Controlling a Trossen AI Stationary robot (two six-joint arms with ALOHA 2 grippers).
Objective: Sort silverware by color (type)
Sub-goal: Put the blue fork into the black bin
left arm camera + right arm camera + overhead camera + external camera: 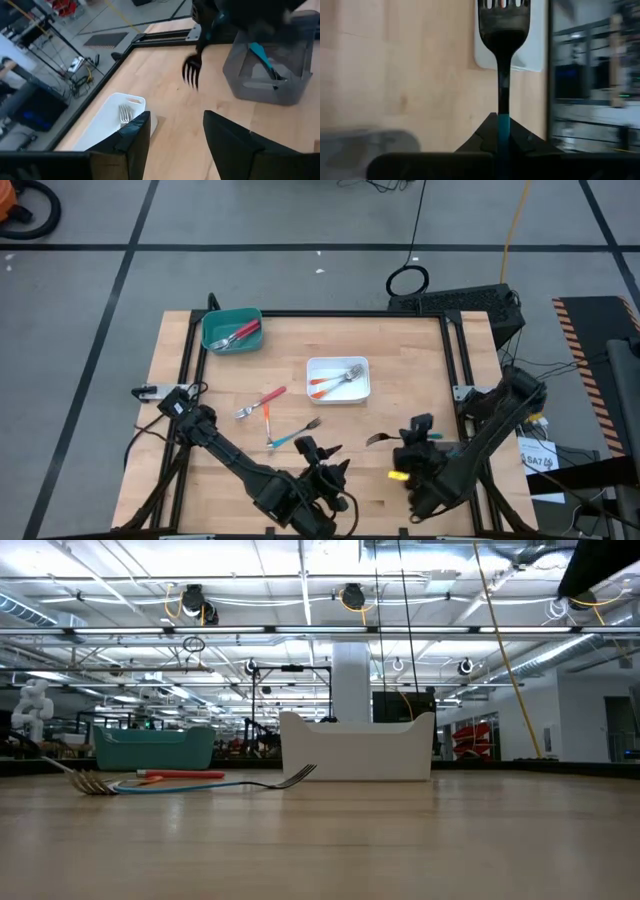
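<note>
The right tool (500,131) is clenched on a teal fork (503,60); next comes the grey tray (270,75). The left tool (175,145) gapes, holding nothing.

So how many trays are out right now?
3: teal tray at the far left corner, white tray mid-table, grey tray near the arms, visible from both wrists.

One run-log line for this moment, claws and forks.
left claw: open, empty | right claw: shut on teal-handled fork | white tray: orange forks | teal tray: red forks
</note>
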